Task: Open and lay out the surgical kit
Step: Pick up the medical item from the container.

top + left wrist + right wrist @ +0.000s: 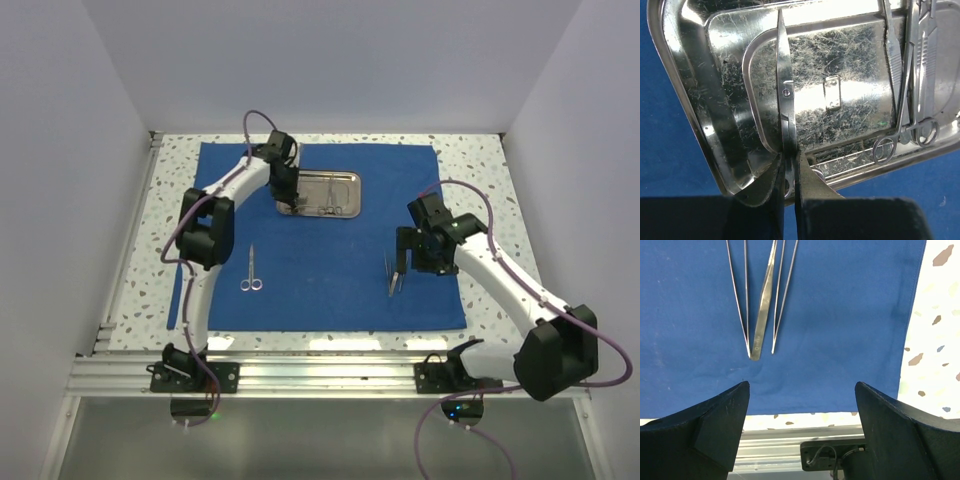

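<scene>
While the right jaws hang wide apart well right of the shiny rectangular steel tray (687,100), the left jaws clamp thin silver scissors (786,110) inside it: stiff, light, slippery, probably best held near the pivot.

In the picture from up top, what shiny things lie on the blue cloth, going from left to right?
scissors → steel tray → tweezers
</scene>
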